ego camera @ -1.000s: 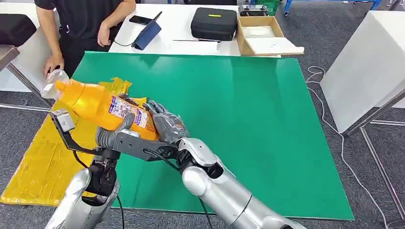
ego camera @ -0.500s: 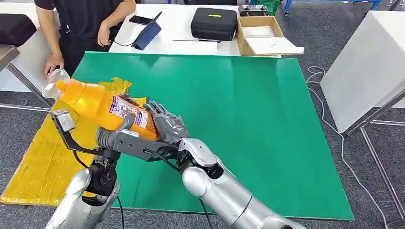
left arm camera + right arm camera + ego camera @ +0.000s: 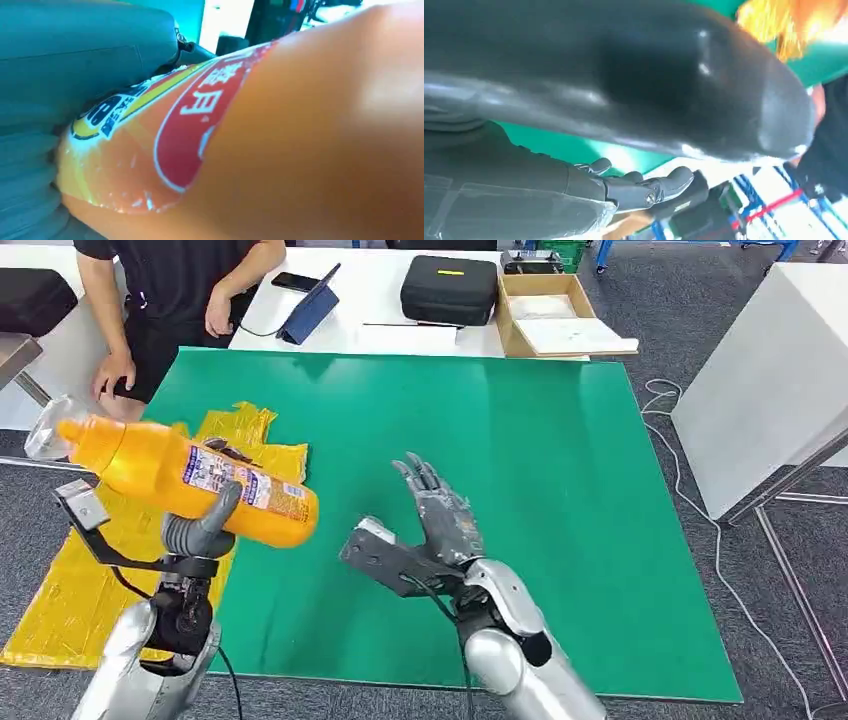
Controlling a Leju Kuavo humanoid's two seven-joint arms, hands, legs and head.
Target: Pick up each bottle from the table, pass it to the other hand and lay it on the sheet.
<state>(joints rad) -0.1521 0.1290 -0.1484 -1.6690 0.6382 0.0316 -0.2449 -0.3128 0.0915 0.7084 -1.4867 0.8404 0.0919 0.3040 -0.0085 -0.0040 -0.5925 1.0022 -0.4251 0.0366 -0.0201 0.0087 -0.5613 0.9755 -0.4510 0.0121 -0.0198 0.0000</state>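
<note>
An orange bottle (image 3: 180, 480) with a printed label and a clear cap lies nearly level in the air, held by my left hand (image 3: 200, 530), whose thumb wraps its label. It hangs over the yellow sheet (image 3: 85, 570) at the left edge of the green table (image 3: 520, 490). The left wrist view is close on the bottle (image 3: 280, 145) against that hand (image 3: 35, 115). My right hand (image 3: 440, 515) is open above the green top, fingers spread and pointing away from me, well right of the bottle. Its thumb and fingers (image 3: 644, 187) hold nothing.
A person (image 3: 170, 290) sits at the table's far left corner, one hand (image 3: 112, 370) near the sheet. Behind the green table a white table carries a tablet (image 3: 305, 312), a black case (image 3: 448, 288) and a cardboard box (image 3: 555, 315). A white table (image 3: 770, 380) stands right.
My right hand has let go of the bottle and drawn right, opening. The left hand has carried the bottle left, over the yellow sheet.
</note>
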